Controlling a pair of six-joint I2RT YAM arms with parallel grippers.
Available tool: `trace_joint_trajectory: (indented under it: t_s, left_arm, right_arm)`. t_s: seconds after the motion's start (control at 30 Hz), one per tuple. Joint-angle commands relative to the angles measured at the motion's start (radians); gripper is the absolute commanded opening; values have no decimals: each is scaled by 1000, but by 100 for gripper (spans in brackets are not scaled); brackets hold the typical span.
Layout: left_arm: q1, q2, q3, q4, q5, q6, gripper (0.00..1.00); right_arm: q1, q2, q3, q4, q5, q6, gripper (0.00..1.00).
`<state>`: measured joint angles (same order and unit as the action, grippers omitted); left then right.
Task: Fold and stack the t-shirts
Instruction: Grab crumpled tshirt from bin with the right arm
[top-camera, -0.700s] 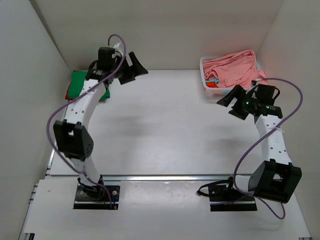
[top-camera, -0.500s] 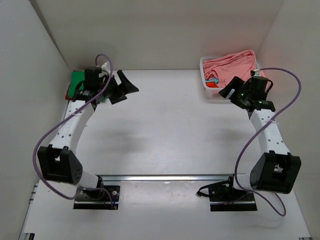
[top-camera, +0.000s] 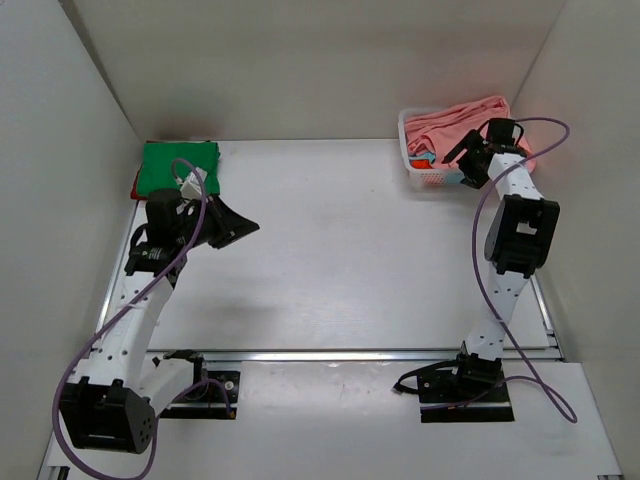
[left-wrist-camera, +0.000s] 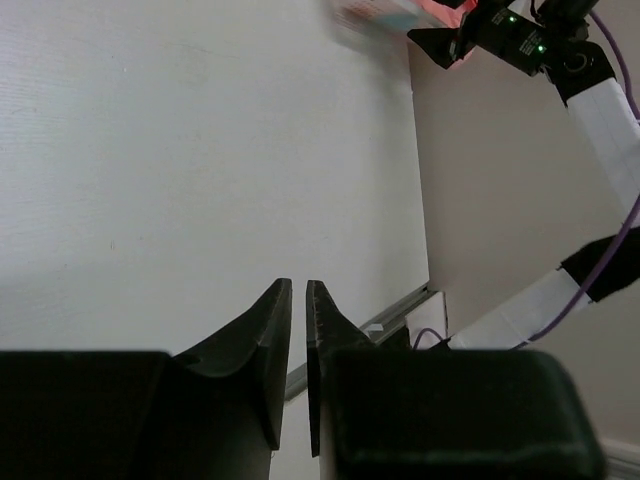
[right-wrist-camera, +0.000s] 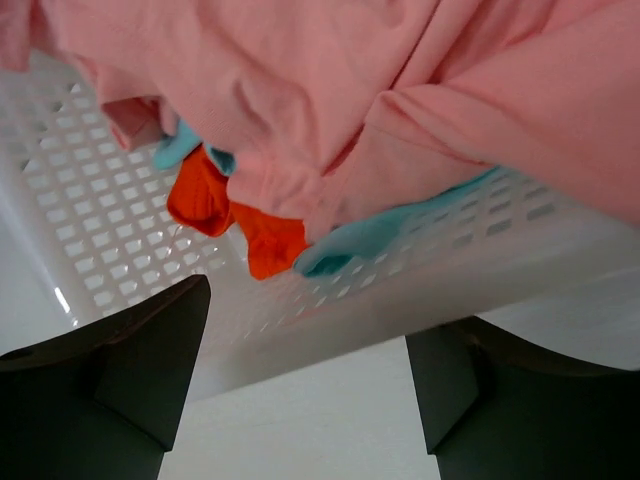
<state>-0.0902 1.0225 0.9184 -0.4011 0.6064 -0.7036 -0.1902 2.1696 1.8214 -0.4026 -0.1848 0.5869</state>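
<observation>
A salmon pink t-shirt (top-camera: 460, 124) (right-wrist-camera: 300, 80) lies heaped over the white mesh basket (top-camera: 424, 176) (right-wrist-camera: 110, 230) at the far right. Under it, an orange-red t-shirt (right-wrist-camera: 245, 225) and a teal one (right-wrist-camera: 365, 240) poke out. A folded green t-shirt (top-camera: 180, 164) rests on a red one (top-camera: 137, 186) at the far left. My right gripper (top-camera: 463, 160) (right-wrist-camera: 305, 325) is open and empty, just in front of the basket's wall. My left gripper (top-camera: 236, 224) (left-wrist-camera: 298, 292) hovers over bare table, with only a thin slit between its jaws and nothing in it.
White walls close the table in on the left, back and right. A metal rail (top-camera: 340, 353) runs across the near edge in front of the arm bases. The right arm (left-wrist-camera: 525, 42) shows far off in the left wrist view.
The left arm has pulled back from the green stack toward the near left, and its jaws have closed. The right arm has stretched out to the basket, jaws still wide.
</observation>
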Motion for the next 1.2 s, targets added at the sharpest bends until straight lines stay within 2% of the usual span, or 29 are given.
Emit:
trace_joint_trajectory:
  t_s: [0.0, 0.03, 0.07, 0.13, 0.2, 0.27, 0.37, 0.47, 0.57, 0.67, 0.8, 0.87, 0.9, 0.97, 1.03, 1.17]
  left_arm:
    - [27, -64, -29, 35, 36, -25, 23]
    - [27, -71, -26, 16, 32, -8, 23]
    - [29, -76, -18, 5, 24, 6, 23]
    - [36, -85, -16, -25, 10, 10, 26]
    - [50, -87, -38, -18, 15, 3, 26]
    - [56, -91, -47, -2, 27, -13, 26]
    - [63, -88, -49, 15, 24, -11, 27]
    - [64, -75, -58, 34, 38, -16, 26]
    - [66, -67, -79, 65, 41, -31, 26]
    - [72, -59, -102, 94, 56, -53, 26]
    - [55, -44, -119, 131, 67, -63, 25]
    - [58, -39, -130, 140, 70, -62, 25]
    - [56, -42, -134, 149, 78, -69, 25]
    - [58, -42, -142, 142, 81, -63, 25]
    - [63, -47, -144, 119, 76, -54, 26]
    - [69, -65, -142, 82, 72, -36, 36]
  right_arm:
    - [8, 146, 267, 219, -7, 36, 74]
    - [9, 207, 318, 170, 4, 39, 73]
    - [17, 254, 435, 128, 8, 39, 72]
    - [28, 292, 484, 90, -10, 42, 72]
    - [41, 270, 457, 76, -13, 28, 72]
    - [57, 213, 385, 45, 7, 21, 72]
    - [78, 63, 189, 70, 33, 14, 72]
    - [92, -136, -84, 128, 44, 13, 75]
    - [100, -241, -226, 160, 39, -5, 77]
    - [104, -318, -264, 142, 42, -7, 80]
    - [101, -347, -214, 146, 54, -26, 79]
    - [91, -315, -135, 165, 32, -16, 79]
    - [87, -268, -108, 154, 24, -13, 79]
    - [69, -173, 57, 137, 13, -13, 79]
    - [63, -9, 201, 75, 21, -16, 81]
    - [58, 311, 577, -10, 67, -12, 81]
